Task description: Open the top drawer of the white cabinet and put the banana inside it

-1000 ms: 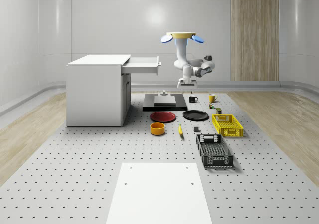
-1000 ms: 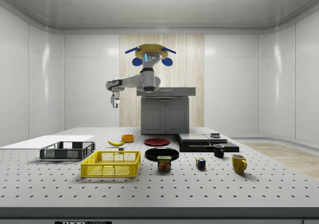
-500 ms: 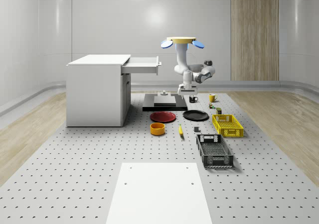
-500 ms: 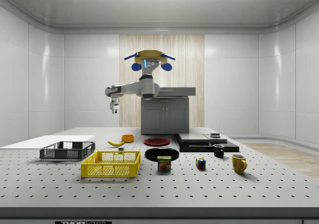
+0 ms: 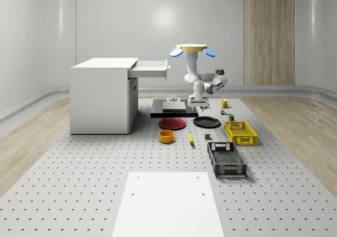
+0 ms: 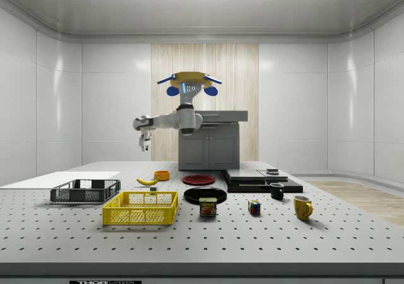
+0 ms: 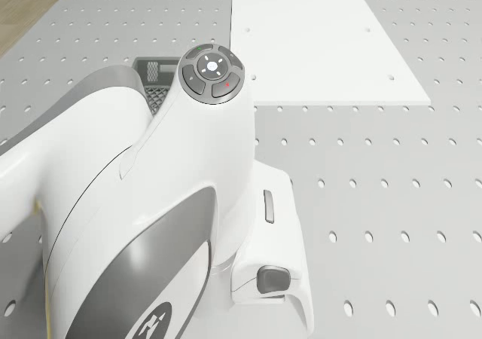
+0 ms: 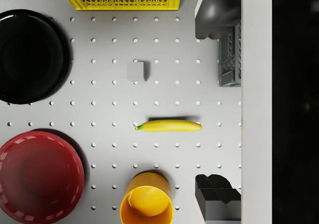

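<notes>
The banana (image 5: pixel 190 137) lies on the perforated table between the orange bowl and a small grey block; it also shows as banana (image 6: pixel 148 181) and banana (image 8: pixel 169 126). The white cabinet (image 5: pixel 100 97) stands at the whole-scene view's left with its top drawer (image 5: pixel 150 69) pulled out. The drone (image 5: pixel 192 48) hovers over the table near the black platform. My gripper (image 5: pixel 197 106) hangs well above the table, pointing down, roughly over the banana. In the wrist view its fingers (image 8: pixel 213 17) stand wide apart, open and holding nothing.
Around the banana sit a red plate (image 5: pixel 172 123), a black plate (image 5: pixel 206 121), an orange bowl (image 5: pixel 166 136) and a grey block (image 5: pixel 207 137). A yellow basket (image 5: pixel 240 132) and a black basket (image 5: pixel 226 159) lie to the right. A white board (image 5: pixel 168 205) is at the front.
The drone has dropped a little and the arm has lowered, so the gripper hangs closer to the table than a second ago. The banana and drawer have not moved.
</notes>
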